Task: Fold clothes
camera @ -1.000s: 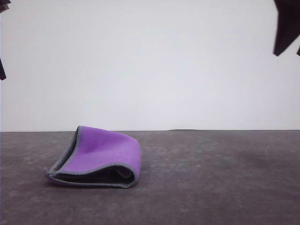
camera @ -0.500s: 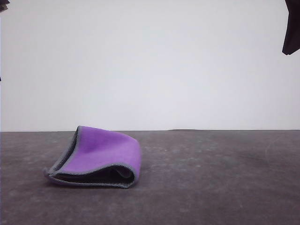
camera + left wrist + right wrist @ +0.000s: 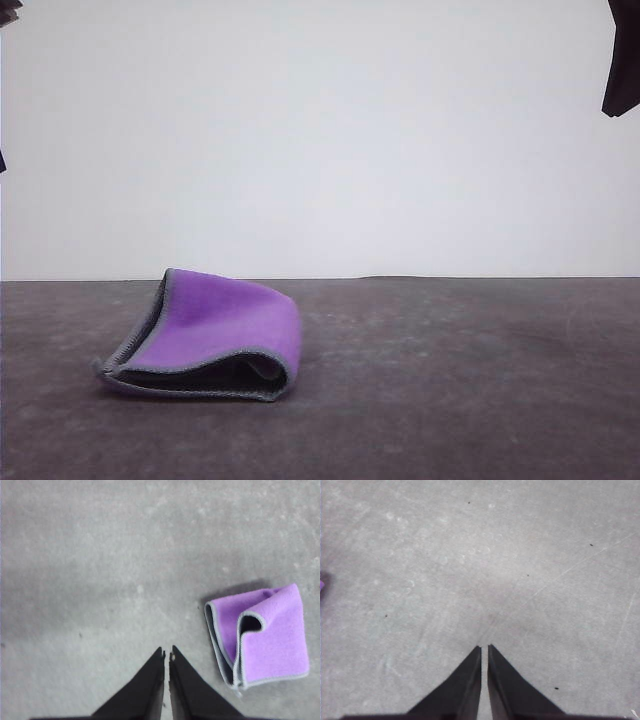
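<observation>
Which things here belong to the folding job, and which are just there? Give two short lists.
Part of the job:
- purple cloth, folded over, lying on the table
- left gripper, shut, holding nothing
- right gripper, shut, holding nothing

Just there:
- grey table
- white wall behind it

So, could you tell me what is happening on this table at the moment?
Nothing is being handled right now. The cloth lies folded on the grey table, purple face outward, with a loose, bulging fold showing its dark inner face and grey edge. The left gripper and the right gripper both hang above bare table with jaws shut and empty; the cloth sits off to one side of the left one, untouched.
</observation>
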